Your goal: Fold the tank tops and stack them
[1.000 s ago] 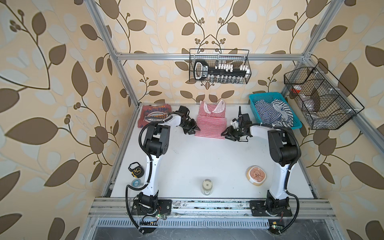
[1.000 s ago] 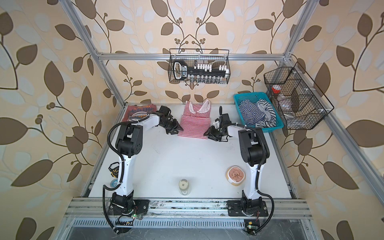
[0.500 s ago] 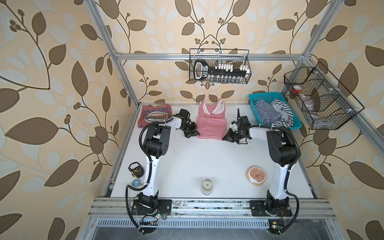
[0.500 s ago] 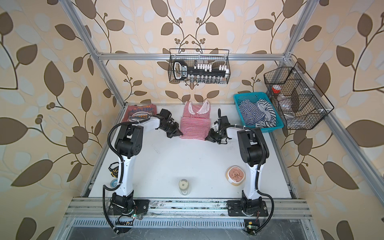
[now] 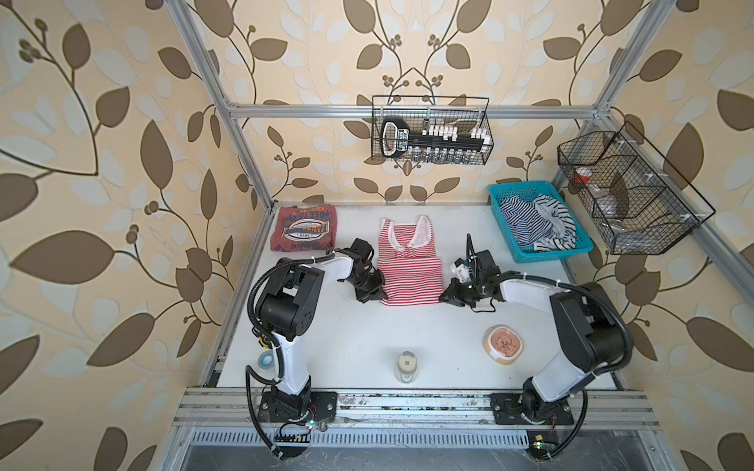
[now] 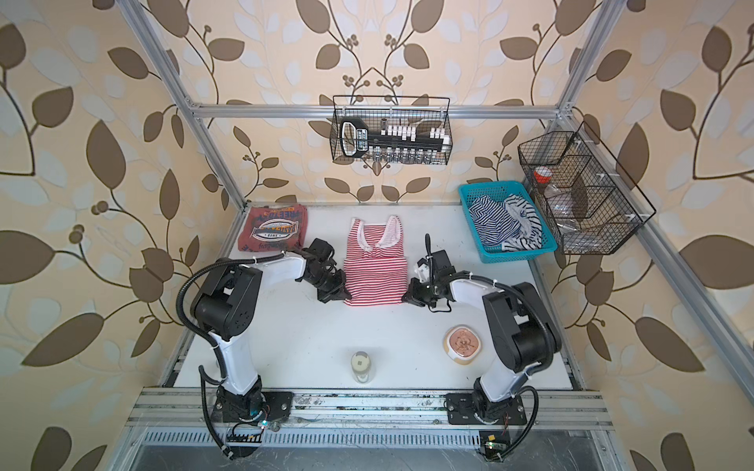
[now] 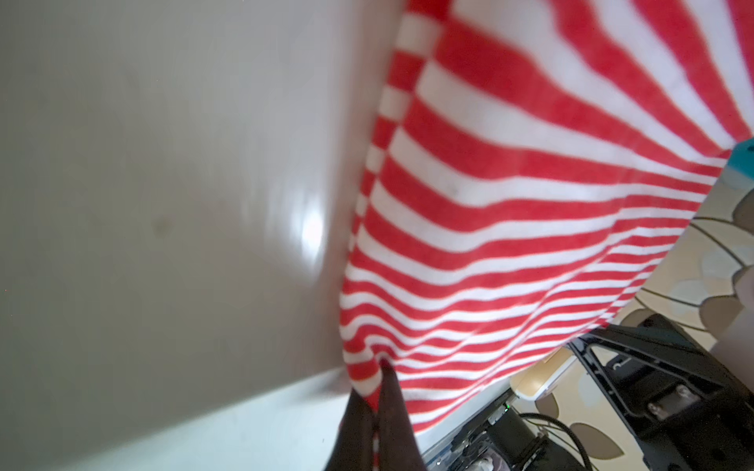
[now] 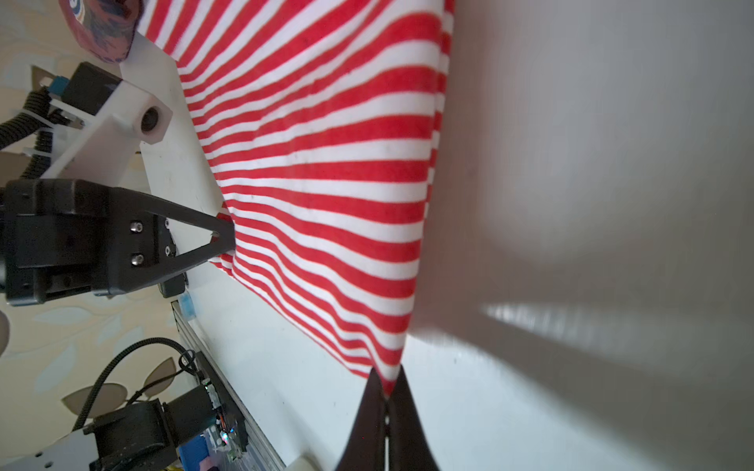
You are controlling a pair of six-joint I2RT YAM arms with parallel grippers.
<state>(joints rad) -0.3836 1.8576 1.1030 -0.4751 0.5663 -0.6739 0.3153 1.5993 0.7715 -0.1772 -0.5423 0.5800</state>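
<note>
As left end effector (image 5: pixel 381 300) and right end effector (image 5: pixel 443 298) clamp striped top's (image 5: pixel 410 277) hem corners, open table (image 5: pixel 359 334) adjoins.

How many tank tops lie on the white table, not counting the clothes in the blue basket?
2. The brick-red printed tank top lies folded at the far left corner; the red-and-white striped tank top lies mid-table. The crumpled navy-striped clothes in the blue basket may hide more.
</note>
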